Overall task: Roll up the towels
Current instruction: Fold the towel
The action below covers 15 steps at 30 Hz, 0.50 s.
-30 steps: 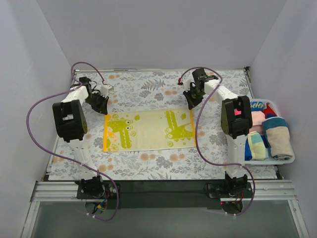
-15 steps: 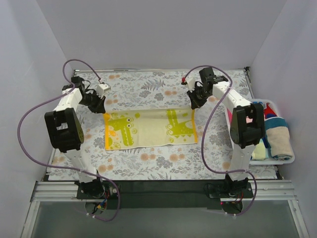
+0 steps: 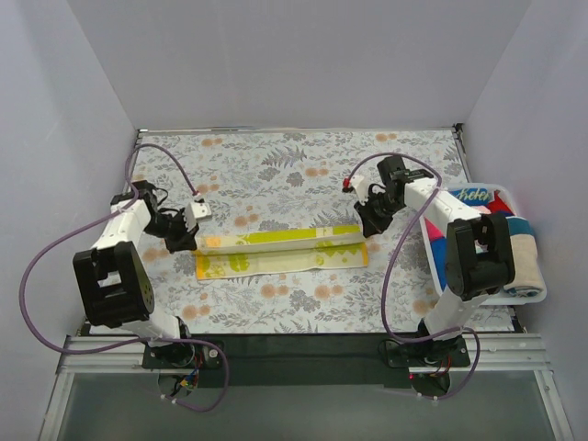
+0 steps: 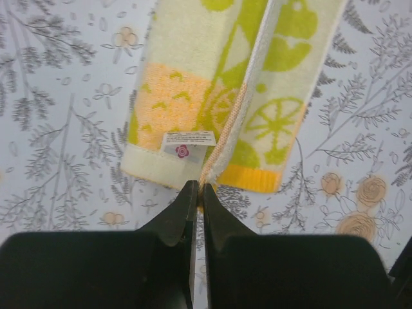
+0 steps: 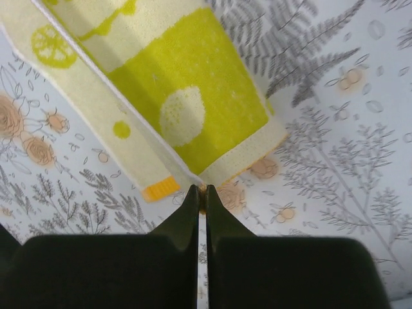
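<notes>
My left gripper is pressed shut with its fingertips together, and it seems to nip a corner of the yellow towel, though the tips hide the contact itself. My right gripper is closed the same way at the towel's other end. Both my arms are bent at the elbow, wrists angled down and inward toward each other.
</notes>
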{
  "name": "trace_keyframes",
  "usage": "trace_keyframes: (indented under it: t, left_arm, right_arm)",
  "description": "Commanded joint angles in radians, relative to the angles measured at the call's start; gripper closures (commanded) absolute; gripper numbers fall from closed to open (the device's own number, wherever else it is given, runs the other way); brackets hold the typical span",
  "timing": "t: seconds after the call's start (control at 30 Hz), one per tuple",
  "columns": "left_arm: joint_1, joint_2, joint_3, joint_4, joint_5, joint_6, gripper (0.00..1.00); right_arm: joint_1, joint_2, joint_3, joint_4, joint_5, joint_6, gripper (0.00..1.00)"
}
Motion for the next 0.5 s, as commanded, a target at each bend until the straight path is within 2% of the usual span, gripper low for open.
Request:
trace_keyframes:
  t: [0.0, 0.13, 0.47]
  left_arm:
    - [0.011, -0.067, -0.094, 0.008, -0.042, 0.098, 1.00]
    - [0.011, -0.055, -0.175, 0.078, -0.081, 0.067, 1.00]
    - [0.011, -0.008, -0.191, 0.138, -0.102, -0.005, 1.00]
  right_arm:
    - [0.018, -0.057, -0.071, -0.006, -0.005, -0.030, 0.99]
    - [0.039, -0.043, -0.134, 0.015, 0.005, -0.004, 0.99]
    - [0.039, 0.003, -0.114, 0.037, 0.027, 0.008, 0.99]
